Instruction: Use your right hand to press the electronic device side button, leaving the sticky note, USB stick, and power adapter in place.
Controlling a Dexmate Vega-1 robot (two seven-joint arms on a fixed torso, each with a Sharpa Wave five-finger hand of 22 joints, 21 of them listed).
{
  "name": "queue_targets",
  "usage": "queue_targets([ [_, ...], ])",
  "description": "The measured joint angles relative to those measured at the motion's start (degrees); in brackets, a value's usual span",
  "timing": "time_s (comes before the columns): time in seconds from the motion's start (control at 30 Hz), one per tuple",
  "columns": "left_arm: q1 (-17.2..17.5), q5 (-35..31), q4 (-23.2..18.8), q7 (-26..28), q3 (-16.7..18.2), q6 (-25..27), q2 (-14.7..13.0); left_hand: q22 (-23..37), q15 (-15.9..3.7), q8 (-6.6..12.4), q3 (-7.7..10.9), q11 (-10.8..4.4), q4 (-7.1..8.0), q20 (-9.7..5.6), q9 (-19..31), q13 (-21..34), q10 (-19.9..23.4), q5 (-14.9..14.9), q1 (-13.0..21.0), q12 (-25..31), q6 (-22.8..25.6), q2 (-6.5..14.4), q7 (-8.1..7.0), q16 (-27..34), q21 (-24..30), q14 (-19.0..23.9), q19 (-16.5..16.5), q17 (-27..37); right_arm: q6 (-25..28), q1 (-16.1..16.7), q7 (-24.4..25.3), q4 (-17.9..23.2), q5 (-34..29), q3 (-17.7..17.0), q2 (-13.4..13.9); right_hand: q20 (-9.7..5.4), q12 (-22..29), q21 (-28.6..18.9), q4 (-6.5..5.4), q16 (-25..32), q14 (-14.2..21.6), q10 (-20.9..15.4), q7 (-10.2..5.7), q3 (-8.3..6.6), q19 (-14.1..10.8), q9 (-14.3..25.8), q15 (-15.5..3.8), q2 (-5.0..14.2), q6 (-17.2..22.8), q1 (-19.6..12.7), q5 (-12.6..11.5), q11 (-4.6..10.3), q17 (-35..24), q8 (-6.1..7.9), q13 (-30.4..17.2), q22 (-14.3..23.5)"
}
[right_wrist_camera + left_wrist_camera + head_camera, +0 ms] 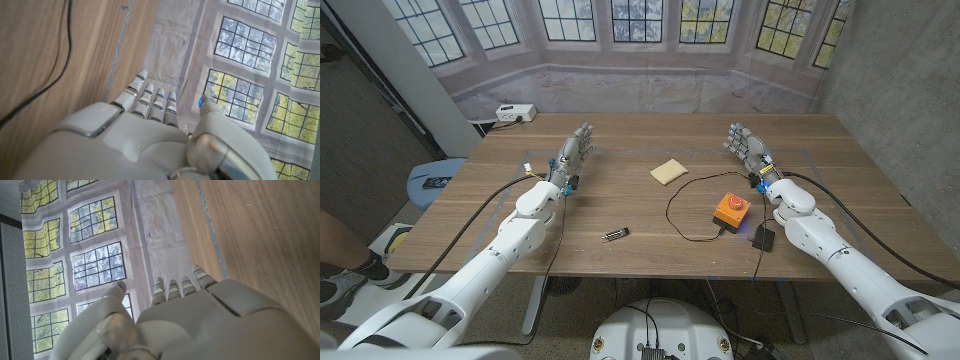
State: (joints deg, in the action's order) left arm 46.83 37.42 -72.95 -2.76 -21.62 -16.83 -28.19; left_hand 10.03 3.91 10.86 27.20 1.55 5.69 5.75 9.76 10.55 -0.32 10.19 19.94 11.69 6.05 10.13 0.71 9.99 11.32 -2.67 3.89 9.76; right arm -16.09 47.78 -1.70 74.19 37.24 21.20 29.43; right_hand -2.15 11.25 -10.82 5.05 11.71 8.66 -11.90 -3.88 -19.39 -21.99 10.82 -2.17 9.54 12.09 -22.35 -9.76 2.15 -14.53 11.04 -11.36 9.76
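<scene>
Both my hands wait empty, fingers apart: right hand [748, 147] far of the orange button box [731, 210], held still; sticky note [668, 171], USB stick [614, 234], black adapter [763, 239] stay untouched.

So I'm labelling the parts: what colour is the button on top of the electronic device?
Red, on an orange electronic device; the head view shows it best.

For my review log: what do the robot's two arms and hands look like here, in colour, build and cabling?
Both arms have smooth, rounded white shells. The left hand and right hand are light grey with segmented fingers and silvery tips; the wrist views show broad grey plates on their palms. Small blue and other coloured fittings sit at each wrist, and a black cable runs back along each forearm.
</scene>
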Motion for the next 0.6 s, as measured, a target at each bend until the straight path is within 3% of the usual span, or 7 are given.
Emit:
queue_targets([
  [0.6,-2.33,0.55,2.74,-2.68,-0.76,0.0,0.81,-0.01,-0.01,0.0,0.71,0.31,-0.24,0.2,0.26,-0.01,0.32,0.0,1.04,0.0,0.62,1.04,0.01,0.0,0.0,0.0,0.2,-0.16,0.89,-0.55,0.97,0.26,-1.07,0.36,0.23,0.0,0.0,0.0,0.24,0.0,0.3,-0.25,0.19,-0.23,0.01,-0.01,0.31,0.22,0.2,-0.22,-0.21,-0.27,0.12,0.0,0.01,0.0],
])
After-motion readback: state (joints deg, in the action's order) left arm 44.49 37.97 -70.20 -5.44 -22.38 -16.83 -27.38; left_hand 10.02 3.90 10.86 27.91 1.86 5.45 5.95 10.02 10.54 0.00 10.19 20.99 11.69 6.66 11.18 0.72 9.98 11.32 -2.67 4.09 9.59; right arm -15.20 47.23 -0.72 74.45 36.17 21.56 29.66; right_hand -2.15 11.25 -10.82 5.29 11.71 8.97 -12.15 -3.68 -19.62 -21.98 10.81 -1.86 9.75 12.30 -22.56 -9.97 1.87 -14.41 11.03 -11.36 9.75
